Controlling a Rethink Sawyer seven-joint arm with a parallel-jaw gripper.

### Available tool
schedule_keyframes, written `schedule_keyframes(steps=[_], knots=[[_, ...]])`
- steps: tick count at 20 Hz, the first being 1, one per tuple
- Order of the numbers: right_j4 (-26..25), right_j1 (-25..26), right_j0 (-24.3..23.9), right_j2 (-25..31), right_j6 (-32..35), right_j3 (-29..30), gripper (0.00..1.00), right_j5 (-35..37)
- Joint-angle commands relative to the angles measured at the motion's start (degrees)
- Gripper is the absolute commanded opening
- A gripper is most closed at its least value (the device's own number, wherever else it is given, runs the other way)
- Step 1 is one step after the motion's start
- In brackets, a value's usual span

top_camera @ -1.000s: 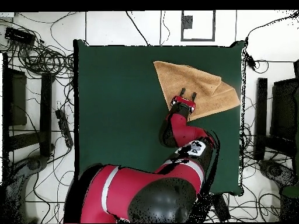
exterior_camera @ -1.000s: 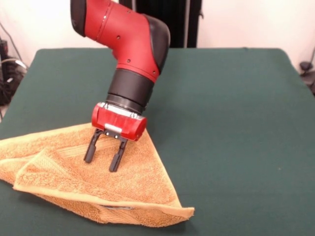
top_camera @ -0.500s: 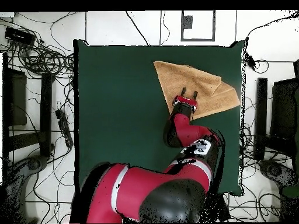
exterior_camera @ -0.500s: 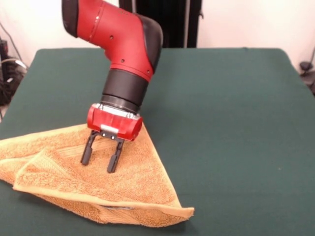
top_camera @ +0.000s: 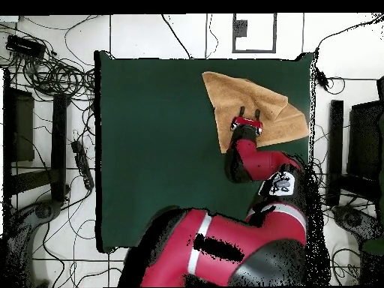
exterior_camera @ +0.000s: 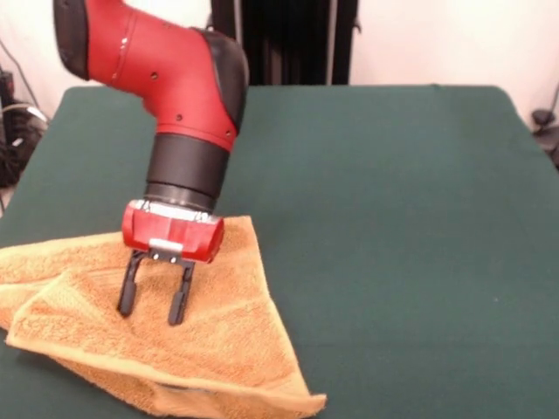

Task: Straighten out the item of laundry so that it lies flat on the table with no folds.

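The orange-tan towel [exterior_camera: 229, 342] lies folded over itself in a rough triangle at the near left of the green table [exterior_camera: 393, 218]. Its lower edge is doubled, with a folded flap at the left. My gripper [exterior_camera: 152, 308] points down onto the middle of the towel, its two black fingers [exterior_camera: 127, 295] spread open with the tips on or just above the cloth. In the overhead view the towel [top_camera: 251, 96] sits at the table's [top_camera: 150, 150] upper right, with the gripper [top_camera: 247, 115] over its lower part. The label is not visible.
The towel's left part runs out of the front view at the table's left edge. Cables [top_camera: 52, 71] and dark boxes [top_camera: 352, 150] lie on the floor around the table. A black stand [exterior_camera: 297, 39] rises behind the far edge.
My arm has swung left and nearer in the front view. The towel has shifted with it: its near right corner and its top corner both sit further left and lower.
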Motion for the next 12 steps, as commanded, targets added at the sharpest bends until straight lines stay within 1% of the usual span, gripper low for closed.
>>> schedule_keyframes(steps=[1,3,4,6,10,12], knots=[[-5.37,3.39,-2.95,13.33,2.17,-9.19,1.0,12.39],[-6.66,3.62,-3.64,14.32,1.82,-10.89,1.0,12.88],[-8.24,3.34,-4.43,15.79,1.6,-11.44,1.0,13.85],[-9.67,2.69,-5.15,17.06,1.38,-11.8,1.0,14.86],[-12.14,0.24,-6.15,19.0,1.07,-10.07,1.0,16.94],[-14.01,-1.27,-7.37,21.26,0.47,-8.79,1.0,18.8]])
